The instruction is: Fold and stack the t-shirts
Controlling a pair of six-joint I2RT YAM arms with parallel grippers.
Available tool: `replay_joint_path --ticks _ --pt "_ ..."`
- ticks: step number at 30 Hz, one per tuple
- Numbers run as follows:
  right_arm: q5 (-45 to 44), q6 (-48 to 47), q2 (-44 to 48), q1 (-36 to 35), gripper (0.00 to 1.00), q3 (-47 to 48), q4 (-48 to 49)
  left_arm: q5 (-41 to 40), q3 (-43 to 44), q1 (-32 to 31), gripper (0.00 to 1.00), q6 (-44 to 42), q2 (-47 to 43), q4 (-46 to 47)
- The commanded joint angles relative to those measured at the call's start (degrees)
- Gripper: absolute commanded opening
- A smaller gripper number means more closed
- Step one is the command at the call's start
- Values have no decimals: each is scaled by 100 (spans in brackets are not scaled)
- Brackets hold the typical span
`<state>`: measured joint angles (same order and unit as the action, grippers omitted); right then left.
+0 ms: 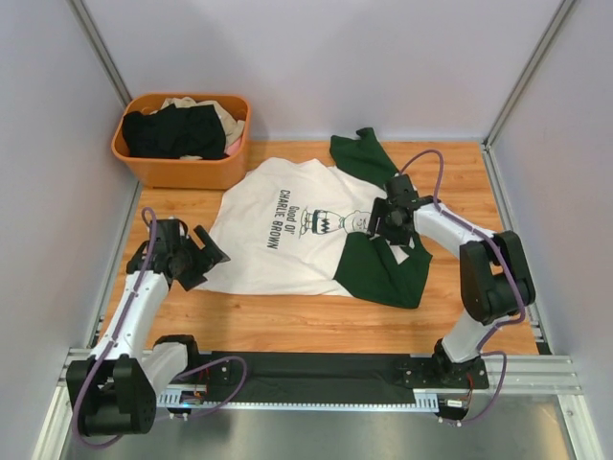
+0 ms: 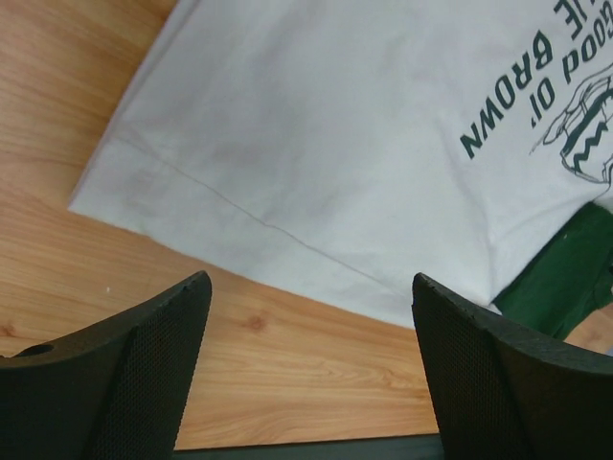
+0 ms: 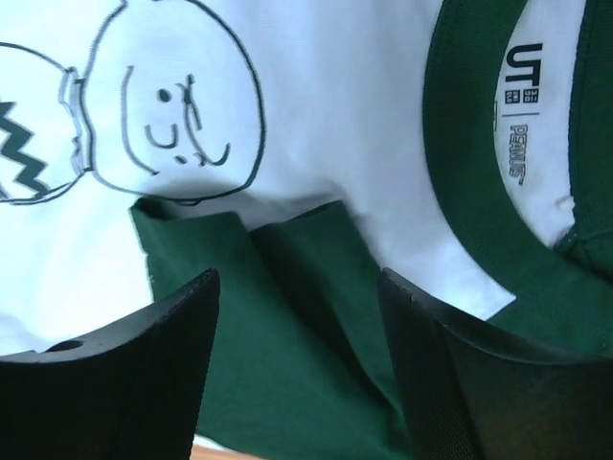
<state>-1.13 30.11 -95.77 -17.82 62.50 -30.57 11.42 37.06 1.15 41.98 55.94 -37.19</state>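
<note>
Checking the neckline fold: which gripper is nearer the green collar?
Right. The right gripper hovers beside the collar, over the green sleeve; the left gripper is by the hem, at the opposite end.

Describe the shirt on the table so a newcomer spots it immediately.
On the wooden table, beside the orange basket, one t-shirt lies spread out. Unlike the black and beige clothes in the basket, it is white with green sleeves and a Charlie Brown print.

Left pincer [image 2: 311, 280] gapes wide; right pincer [image 3: 299, 276] seemingly parted, both angled downward.
</note>
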Motion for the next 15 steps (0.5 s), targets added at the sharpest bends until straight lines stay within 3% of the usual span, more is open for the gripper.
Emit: replay_joint_path --ticks 1,7,10,11,15 --pt "-195 -225 -336 7 67 271 33 386 -5 411 91 -286 162 440" --pt "-213 -260 -636 -2 57 166 165 466 -94 518 89 -322 479 730" --pt "-230 -304 -663 7 37 140 191 466 -94 518 86 -287 628 889" --pt "-222 -347 -654 -2 25 140 183 458 -33 518 85 -304 733 915" --pt "-326 -453 -313 -10 0 175 -88 204 275 518 79 -313 1041 915"
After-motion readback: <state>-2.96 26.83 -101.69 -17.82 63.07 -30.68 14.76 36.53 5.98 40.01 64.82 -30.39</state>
